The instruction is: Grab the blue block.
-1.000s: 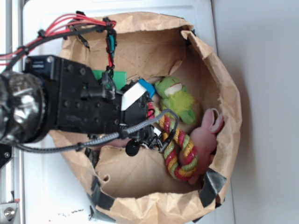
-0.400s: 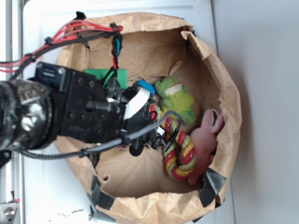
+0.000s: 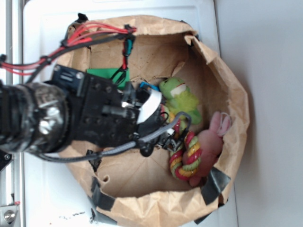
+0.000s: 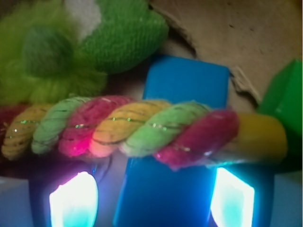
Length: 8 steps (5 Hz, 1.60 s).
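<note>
Where twisted fuzzy rope (image 4: 142, 130) crosses it, the smooth flat blue block (image 4: 182, 142) lies between the gripper's (image 4: 151, 196) wide-spread fingers (image 4: 73, 198); green block (image 4: 284, 94) at 2 o'clock.

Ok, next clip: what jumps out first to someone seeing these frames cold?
In the wrist view, a twisted rope toy in pink, yellow and green lies straight across the blue block, right between the gripper fingers, which stand open on either side. From outside, the black arm fills the left of a crumpled paper bag, with a green frog toy and a pink bunny to the right.
</note>
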Motion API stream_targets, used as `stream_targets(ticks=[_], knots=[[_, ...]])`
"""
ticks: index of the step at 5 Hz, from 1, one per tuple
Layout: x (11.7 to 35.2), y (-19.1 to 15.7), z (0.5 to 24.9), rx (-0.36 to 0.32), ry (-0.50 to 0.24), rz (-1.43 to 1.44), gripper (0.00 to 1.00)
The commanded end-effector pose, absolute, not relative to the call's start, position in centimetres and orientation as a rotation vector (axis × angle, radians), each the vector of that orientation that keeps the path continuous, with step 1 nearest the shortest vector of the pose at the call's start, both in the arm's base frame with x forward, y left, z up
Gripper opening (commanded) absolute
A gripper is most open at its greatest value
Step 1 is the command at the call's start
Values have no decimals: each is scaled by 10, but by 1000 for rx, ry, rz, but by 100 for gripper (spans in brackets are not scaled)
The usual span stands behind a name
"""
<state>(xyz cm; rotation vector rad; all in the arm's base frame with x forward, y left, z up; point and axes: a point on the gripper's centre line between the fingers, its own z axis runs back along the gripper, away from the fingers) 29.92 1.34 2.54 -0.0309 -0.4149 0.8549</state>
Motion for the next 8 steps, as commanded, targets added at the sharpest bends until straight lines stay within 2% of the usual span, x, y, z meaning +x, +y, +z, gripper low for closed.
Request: stream_targets(ticks=[1,2,4,6,8], knots=[[306,14,32,-43,-431,859,100],[305,14,33,-52,-422,869,2],[302,15,35,-51,-435,865,0],[280,18,76,-119,-367,820,0],[275,34,103,-93,-327,823,0]])
